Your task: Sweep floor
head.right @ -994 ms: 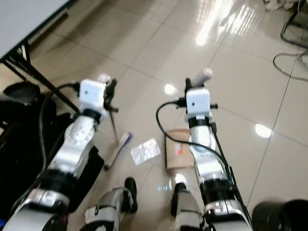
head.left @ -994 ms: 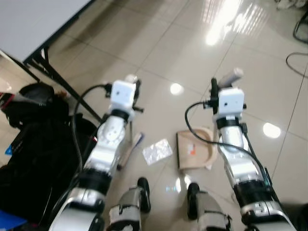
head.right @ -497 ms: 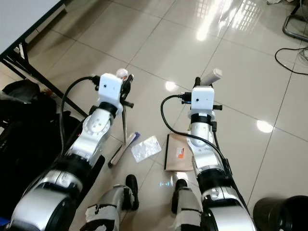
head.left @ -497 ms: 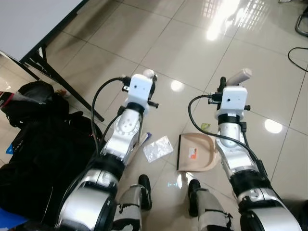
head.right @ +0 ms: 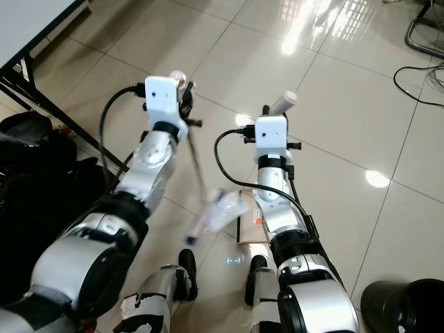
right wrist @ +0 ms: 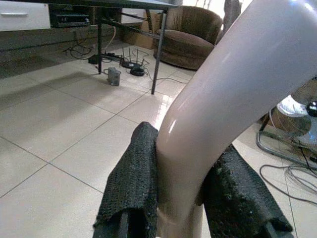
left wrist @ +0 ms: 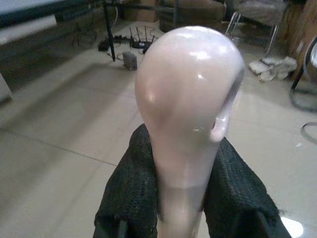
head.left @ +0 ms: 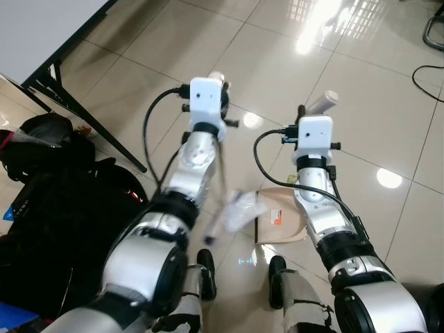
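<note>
Two silver arms reach forward over a glossy beige tiled floor (head.left: 361, 104) whose grout lines run diagonally and which throws back bright patches of light at twelve to one o'clock. A black-legged table (head.left: 55, 76) crosses the scene at ten o'clock, and black bags (head.left: 62, 208) are heaped at eight to nine o'clock. A dark cable (head.left: 427, 73) loops over the tiles at two o'clock, and a round black bin (head.right: 399, 309) stands at five o'clock. The wrist views show a brown armchair (right wrist: 190, 42) beyond more table legs, and a fan (right wrist: 297, 106).

The left arm is stretched toward twelve o'clock, its left gripper (left wrist: 181, 193) pinching the rounded pale-pink top of the broom handle (left wrist: 190, 99) between both black fingers (left wrist: 126, 193). The thin shaft slants down to the blurred broom head (head.left: 211, 232) near six o'clock, just beside a crumpled clear plastic wrapper (head.left: 239, 208).

The right arm extends toward one o'clock, its right gripper (right wrist: 183, 198) pressed on the curved beige handle of the dustpan (right wrist: 233, 94). The pan (head.left: 277, 222) lies flat on the tiles at about five o'clock, its open mouth facing the wrapper, right next to it.
</note>
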`<state>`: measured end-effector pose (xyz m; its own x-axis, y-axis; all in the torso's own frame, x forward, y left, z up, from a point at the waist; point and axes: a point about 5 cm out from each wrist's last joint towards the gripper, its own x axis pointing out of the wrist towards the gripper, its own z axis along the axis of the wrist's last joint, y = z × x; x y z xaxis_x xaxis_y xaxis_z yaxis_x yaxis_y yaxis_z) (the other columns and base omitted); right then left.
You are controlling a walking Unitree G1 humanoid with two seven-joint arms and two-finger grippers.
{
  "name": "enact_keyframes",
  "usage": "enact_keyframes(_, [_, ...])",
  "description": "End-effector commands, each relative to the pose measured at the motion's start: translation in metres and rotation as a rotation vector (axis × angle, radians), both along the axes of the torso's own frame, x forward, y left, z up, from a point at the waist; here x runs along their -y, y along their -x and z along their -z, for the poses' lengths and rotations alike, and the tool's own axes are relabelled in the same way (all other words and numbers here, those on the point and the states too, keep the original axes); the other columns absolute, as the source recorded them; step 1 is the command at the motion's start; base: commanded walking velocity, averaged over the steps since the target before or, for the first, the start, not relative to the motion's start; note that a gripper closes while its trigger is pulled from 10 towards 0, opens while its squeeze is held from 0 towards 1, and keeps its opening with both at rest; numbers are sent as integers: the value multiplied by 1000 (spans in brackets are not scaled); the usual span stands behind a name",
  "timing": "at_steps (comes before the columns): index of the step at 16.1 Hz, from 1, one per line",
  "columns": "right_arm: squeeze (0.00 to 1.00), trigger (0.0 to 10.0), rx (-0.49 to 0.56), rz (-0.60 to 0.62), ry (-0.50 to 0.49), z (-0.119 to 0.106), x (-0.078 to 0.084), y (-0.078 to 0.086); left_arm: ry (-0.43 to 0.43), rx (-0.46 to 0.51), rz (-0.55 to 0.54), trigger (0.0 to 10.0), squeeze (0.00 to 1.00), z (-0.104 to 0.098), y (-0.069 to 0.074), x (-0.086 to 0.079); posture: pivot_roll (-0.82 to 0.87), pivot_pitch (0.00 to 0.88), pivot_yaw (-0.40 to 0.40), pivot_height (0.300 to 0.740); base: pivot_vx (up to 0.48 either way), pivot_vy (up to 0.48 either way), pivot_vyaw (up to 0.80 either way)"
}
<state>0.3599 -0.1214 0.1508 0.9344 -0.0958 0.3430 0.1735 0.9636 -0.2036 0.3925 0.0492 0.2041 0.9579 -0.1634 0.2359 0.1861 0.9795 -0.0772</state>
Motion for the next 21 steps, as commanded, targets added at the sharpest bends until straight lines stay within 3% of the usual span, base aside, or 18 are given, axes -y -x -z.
enact_keyframes(1, [0,10000,-178,-15,6,38,-7,9,132,-16,19,10000,0,-10,-2,10,67,416,108,740,0,0,0])
enact_keyframes(7, [0,10000,-193,-14,-14,41,-7,10,387,48,53,10000,0,-56,-8,14,63,404,103,740,0,0,0])
enact_keyframes(11, [0,10000,-174,-47,-70,33,-10,6,245,162,122,10000,0,-77,-11,4,66,368,92,740,0,0,0])
enact_keyframes(14, [0,10000,-146,-69,-117,21,-10,0,182,242,182,10000,0,-98,-13,-12,66,342,81,740,0,0,0])
enact_keyframes(16, [0,10000,-129,-73,-131,15,-7,-2,180,273,198,10000,0,-114,-16,-28,68,320,76,740,0,0,0])
enact_keyframes(18, [0,10000,-108,-70,-151,8,2,-5,150,325,199,10000,0,-133,-16,-61,53,266,70,740,0,0,0])
enact_keyframes(21, [0,10000,-79,-60,-185,1,11,-5,3,315,145,10000,0,-119,-16,-93,35,216,64,740,0,0,0])
